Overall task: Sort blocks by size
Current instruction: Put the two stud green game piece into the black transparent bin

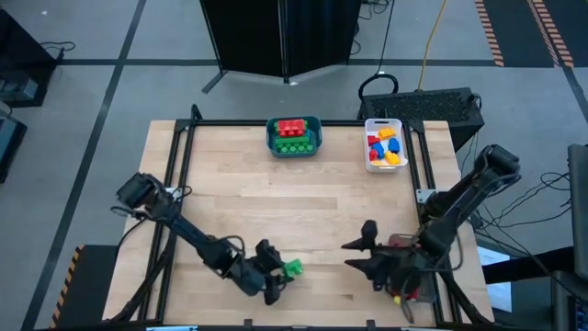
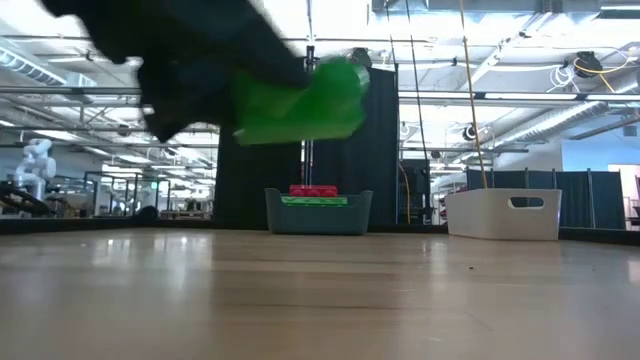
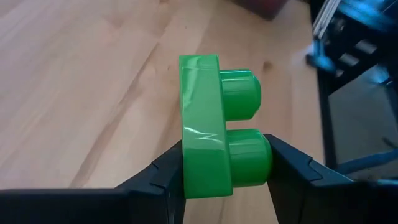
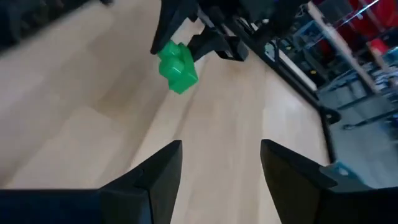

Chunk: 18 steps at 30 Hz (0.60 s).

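Left claw (image 3: pixel 227 171) is clamped on a short green block (image 3: pixel 221 134), lifted off the surface (image 1: pixel 303 198), so next I'd hand it to the right claw; right claw (image 4: pixel 221 165) waits apart.

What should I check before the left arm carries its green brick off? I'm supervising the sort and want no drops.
1. Left gripper shut on the green brick: ok.
2. Brick lifted off the table: ok, the low view shows it in the air.
3. Right gripper open, empty, apart from the brick: ok.
4. Teal bin holds red and green bricks; room left: cannot tell.
5. White bin upright at the far edge: ok.
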Motion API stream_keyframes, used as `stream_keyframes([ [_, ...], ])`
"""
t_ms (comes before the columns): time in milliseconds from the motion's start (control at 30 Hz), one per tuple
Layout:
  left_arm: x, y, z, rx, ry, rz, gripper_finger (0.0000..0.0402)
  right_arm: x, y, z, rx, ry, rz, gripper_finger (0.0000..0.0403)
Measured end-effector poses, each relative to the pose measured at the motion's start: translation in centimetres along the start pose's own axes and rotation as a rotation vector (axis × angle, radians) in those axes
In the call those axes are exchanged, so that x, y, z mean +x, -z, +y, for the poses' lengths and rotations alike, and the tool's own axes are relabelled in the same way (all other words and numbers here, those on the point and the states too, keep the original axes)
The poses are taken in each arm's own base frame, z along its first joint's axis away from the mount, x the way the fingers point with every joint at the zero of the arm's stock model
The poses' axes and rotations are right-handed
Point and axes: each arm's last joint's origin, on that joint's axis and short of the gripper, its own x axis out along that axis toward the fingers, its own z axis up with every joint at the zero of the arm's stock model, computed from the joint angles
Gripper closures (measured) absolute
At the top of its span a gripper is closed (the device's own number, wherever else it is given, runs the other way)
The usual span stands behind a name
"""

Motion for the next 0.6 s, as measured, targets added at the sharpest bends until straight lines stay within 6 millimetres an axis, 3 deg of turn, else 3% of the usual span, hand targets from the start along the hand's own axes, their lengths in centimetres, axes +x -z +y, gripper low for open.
stream_keyframes([
  [267,1.3,-2.7,1.4,-0.083,0.071,-0.029,0.024,4.1,0.2,1.2,-0.181,0.047,0.025,0.0178],
  [600,2.2,-4.8,2.7,-0.122,0.166,-0.042,0.024,6.1,-0.2,0.9,-0.173,-0.062,-0.053,0.0163],
])
